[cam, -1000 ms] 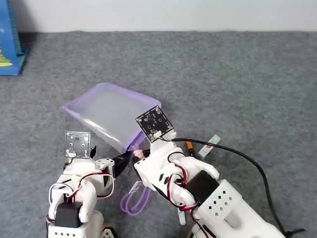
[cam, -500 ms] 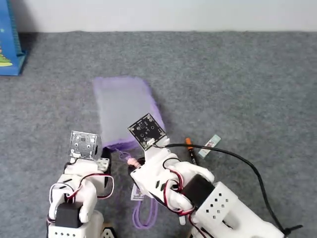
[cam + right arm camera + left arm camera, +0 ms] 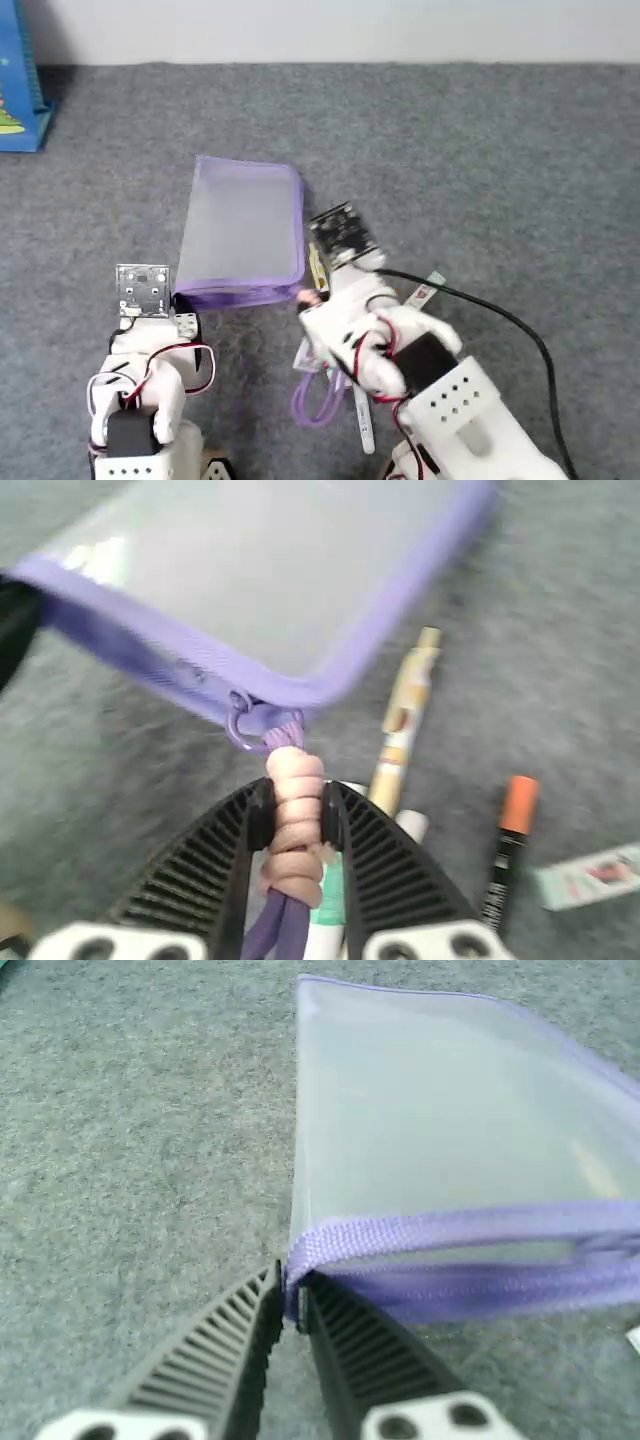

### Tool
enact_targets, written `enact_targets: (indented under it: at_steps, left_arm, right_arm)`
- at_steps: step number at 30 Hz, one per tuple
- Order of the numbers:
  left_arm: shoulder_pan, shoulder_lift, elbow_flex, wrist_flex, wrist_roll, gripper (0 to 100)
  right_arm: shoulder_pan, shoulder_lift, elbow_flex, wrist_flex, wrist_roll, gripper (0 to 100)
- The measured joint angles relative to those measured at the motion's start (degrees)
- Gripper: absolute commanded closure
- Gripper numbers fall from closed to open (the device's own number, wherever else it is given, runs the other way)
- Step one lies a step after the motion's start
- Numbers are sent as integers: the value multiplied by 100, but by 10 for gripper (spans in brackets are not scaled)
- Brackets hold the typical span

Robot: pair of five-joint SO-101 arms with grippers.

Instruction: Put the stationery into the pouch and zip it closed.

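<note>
Far left edge: you have 1 blue box point(image 3: 18, 85) standing on the grey carpet point(image 3: 500, 150).
Left gripper point(image 3: 290, 1298): yours is pinched shut on the near left corner of the pouch point(image 3: 450, 1130), the purple zip tape caught between its fingers.
Pouch: clear with purple trim, near edge raised off the carpet ahead of your 2 arms, zip edge toward the robot.
Pink pull point(image 3: 297, 770): hangs from the ring at the pouch's near right corner, with a purple cord point(image 3: 272, 935) trailing back toward the arm.
Right gripper point(image 3: 297, 795): clamped on that pink pull.
Stationery: 1 beige pen point(image 3: 405, 725) and 1 orange-capped marker point(image 3: 508, 850) lie on the carpet outside the pouch, just beside its right side; a pale packet point(image 3: 590, 875) lies farther right.
</note>
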Motion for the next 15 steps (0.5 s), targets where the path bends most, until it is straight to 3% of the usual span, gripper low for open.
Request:
enact_targets:
  at_steps: [8, 15]
  left_arm:
    - [-9, 0, 0, 0, 0, 988]
    - [-18, 0, 0, -9, 0, 985]
  right_arm:
    - [1055, -26, 0, 0, 369, 991]
    - [642, -941, 0, 316, 387, 991]
